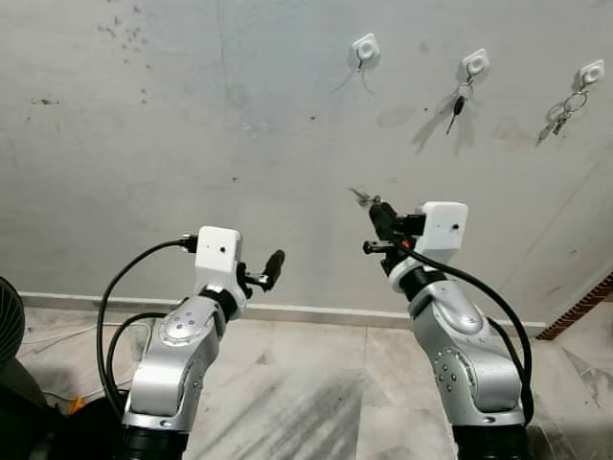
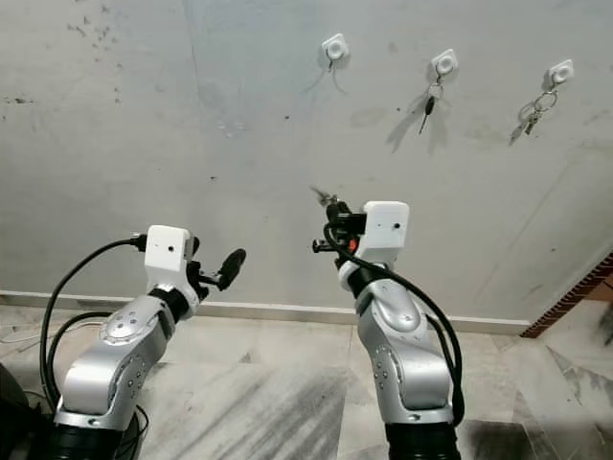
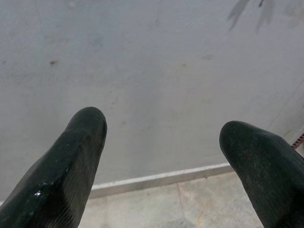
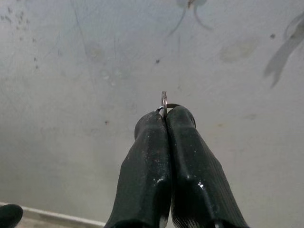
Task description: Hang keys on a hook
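Pinched between the closed fingers of the right gripper (image 4: pixel 165 116), the key ring (image 4: pixel 164 100) is held so that a thin metal loop and the keys stand clear past the fingertips; that free loop is probably what is meant to be slipped over a hook. In the head views the keys (image 1: pixel 362 196) are seen raised in front of the wall (image 1: pixel 192 144), below the row of hooks and well apart from them.

Three white hooks are fixed high on the wall. The leftmost hook (image 1: pixel 365 48) is bare, and it is judged to be the target, since it lies most nearly above the held ring. The middle hook (image 1: pixel 475 64) already carries a single key (image 1: pixel 457 105), and the right hook (image 1: pixel 591 73) carries a bunch of keys (image 1: pixel 559 115).

The left gripper (image 1: pixel 269 271) is held lower and off to the side, its fingers (image 3: pixel 71 156) spread apart with nothing between them, so it is kept out of the working arm's way. A pale skirting strip (image 1: pixel 316 313) and marble floor (image 1: pixel 287 383) lie below.
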`<state>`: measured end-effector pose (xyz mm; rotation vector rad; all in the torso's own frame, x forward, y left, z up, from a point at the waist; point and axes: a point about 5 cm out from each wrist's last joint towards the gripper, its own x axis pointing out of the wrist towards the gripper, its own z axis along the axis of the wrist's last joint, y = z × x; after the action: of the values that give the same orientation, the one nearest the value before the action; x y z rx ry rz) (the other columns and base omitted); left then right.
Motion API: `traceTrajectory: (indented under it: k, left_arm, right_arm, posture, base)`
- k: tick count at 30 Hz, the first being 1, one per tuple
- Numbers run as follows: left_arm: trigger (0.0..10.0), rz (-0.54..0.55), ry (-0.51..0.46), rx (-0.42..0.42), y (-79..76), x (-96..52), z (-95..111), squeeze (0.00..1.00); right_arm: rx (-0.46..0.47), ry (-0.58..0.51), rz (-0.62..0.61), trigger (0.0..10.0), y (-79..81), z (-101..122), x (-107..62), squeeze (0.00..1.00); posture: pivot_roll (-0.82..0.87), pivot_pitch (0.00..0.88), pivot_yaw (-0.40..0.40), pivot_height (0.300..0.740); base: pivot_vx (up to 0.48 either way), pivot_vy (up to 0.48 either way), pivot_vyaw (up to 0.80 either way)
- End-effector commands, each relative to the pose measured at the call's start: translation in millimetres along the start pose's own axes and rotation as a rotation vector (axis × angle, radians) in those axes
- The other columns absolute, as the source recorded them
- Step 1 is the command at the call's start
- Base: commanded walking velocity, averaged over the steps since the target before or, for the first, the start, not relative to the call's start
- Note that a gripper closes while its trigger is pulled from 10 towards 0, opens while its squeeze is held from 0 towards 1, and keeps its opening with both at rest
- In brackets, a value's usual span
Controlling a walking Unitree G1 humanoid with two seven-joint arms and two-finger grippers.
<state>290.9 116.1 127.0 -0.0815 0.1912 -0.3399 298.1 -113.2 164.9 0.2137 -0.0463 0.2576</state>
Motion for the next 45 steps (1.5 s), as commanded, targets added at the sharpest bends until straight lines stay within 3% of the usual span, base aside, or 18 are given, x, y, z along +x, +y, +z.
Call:
traceTrajectory:
  k: [1, 36, 45]
  left_arm:
    - [10.0, -0.022, -0.031, 0.01, -4.5, 1.0, 7.8, 0.0]
    - [10.0, -0.023, -0.029, 0.012, -7.2, 0.5, 6.8, 0.0]
    - [10.0, -0.009, -0.023, 0.026, 0.0, -5.5, 5.3, 0.0]
  right_arm:
    - [-0.006, -0.015, -0.018, 10.0, -4.3, 3.6, 0.2, 0.0]
    - [-0.022, -0.008, -0.008, 10.0, -5.5, 1.7, 0.4, 0.0]
    - [-0.032, -0.004, 0.018, 10.0, -2.6, -2.4, -1.2, 0.0]
  posture:
    - [0.15, 0.003, -0.053, 0.74]
    - [0.15, 0.004, -0.062, 0.74]
    - [0.17, 0.0, -0.058, 0.74]
  base:
    - [0.435, 0.0, 0.0]
    - [0.441, 0.0, 0.0]
    - [0.337, 0.0, 0.0]
